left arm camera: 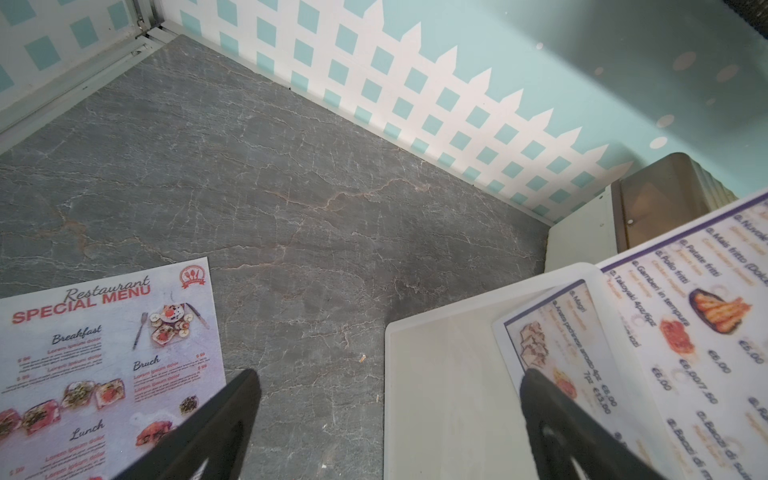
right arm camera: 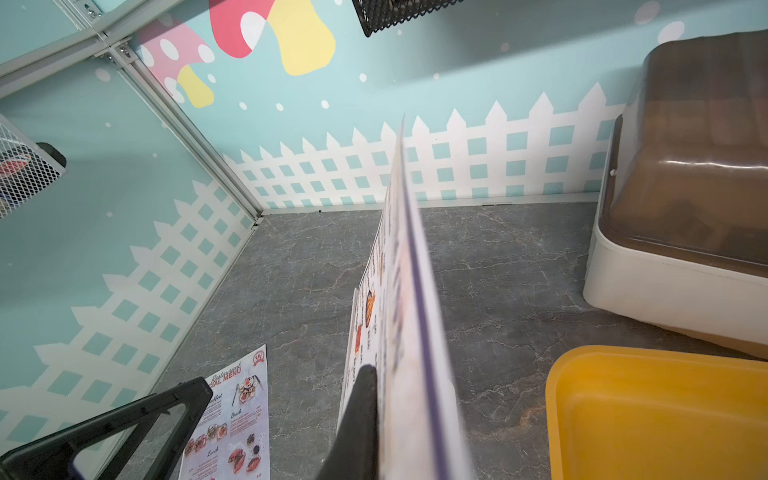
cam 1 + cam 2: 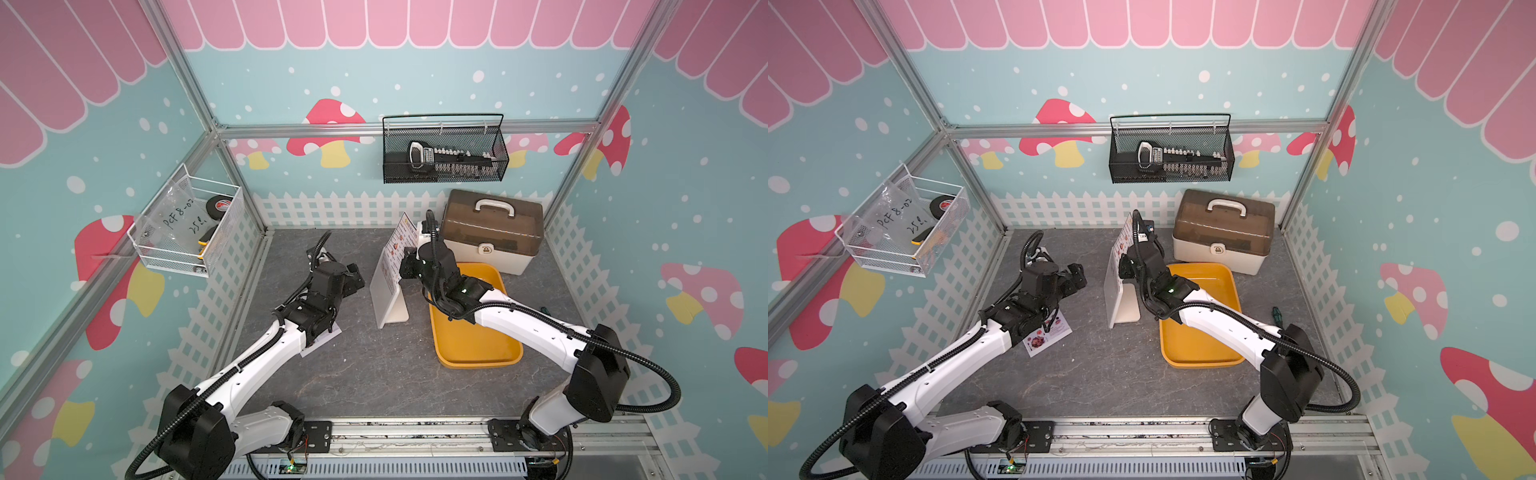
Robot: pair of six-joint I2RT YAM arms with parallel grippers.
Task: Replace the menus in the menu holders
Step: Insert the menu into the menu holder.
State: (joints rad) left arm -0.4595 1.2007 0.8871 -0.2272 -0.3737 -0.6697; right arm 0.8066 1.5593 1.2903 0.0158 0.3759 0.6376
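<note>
The white menu holder (image 3: pixel 388 299) stands upright mid-table. A white menu with a purple border (image 3: pixel 400 241) sticks out of its top, tilted, and its lower corner (image 1: pixel 540 332) still sits behind the clear front. My right gripper (image 3: pixel 405 259) is shut on this menu's edge. In the right wrist view one black finger (image 2: pixel 361 415) presses the sheet (image 2: pixel 399 291); the other finger is hidden behind it. The pinkish Special Menu (image 3: pixel 1046 334) lies flat under my left arm. My left gripper (image 1: pixel 386 415) hangs open between that sheet (image 1: pixel 104 365) and the holder (image 1: pixel 449 395), holding nothing.
A yellow tray (image 3: pixel 478 345) lies under my right arm. Behind it stands a white box with a brown lid (image 3: pixel 490 237). A black mesh basket (image 3: pixel 444 149) hangs on the back wall and a white wire basket (image 3: pixel 187 228) on the left wall. A small green-handled tool (image 3: pixel 1277 316) lies right of the tray.
</note>
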